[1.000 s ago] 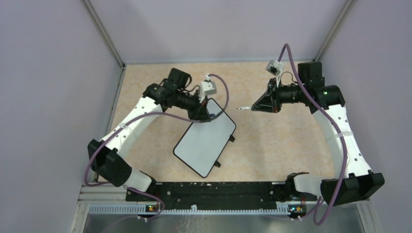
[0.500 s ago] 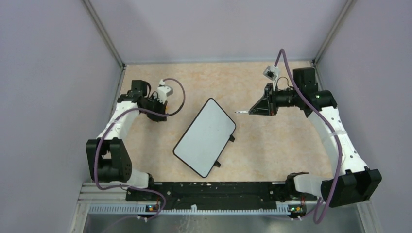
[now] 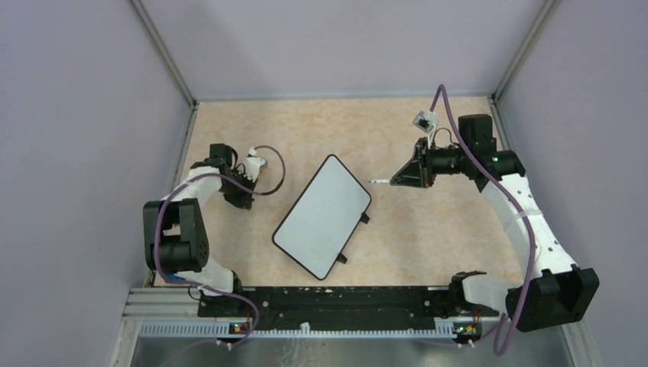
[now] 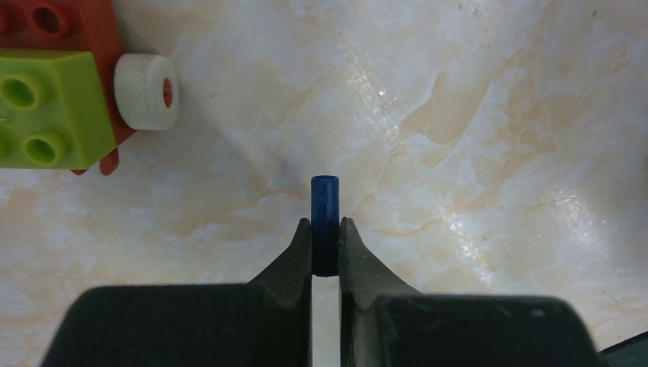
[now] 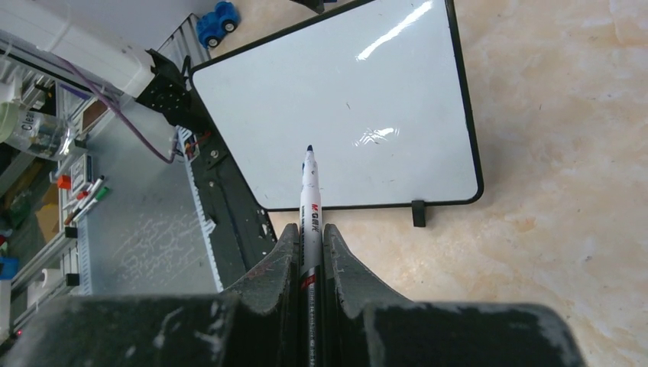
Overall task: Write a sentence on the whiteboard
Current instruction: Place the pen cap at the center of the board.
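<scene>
The whiteboard [image 3: 325, 214] lies tilted in the middle of the table, black-framed, with two small black feet on its right edge. Its face [image 5: 344, 99] is blank white and no sentence shows on it. My right gripper [image 3: 399, 180] hovers just right of the board's far corner, shut on a white marker [image 5: 309, 191] whose uncapped blue tip points at the board. My left gripper [image 3: 243, 200] is off to the board's left, low over the table. It [image 4: 325, 225] is shut on a small blue marker cap [image 4: 325, 195].
Green [image 4: 46, 107] and red [image 4: 72, 23] toy bricks and a white ring [image 4: 147, 90] lie on the table just ahead-left of the left gripper. A blue toy car [image 5: 218, 23] sits at the table's near left corner. Purple walls enclose the table on three sides.
My left arm has drawn back from the whiteboard's far corner to the left side of the table. My right gripper has drifted slightly nearer and lower with the marker.
</scene>
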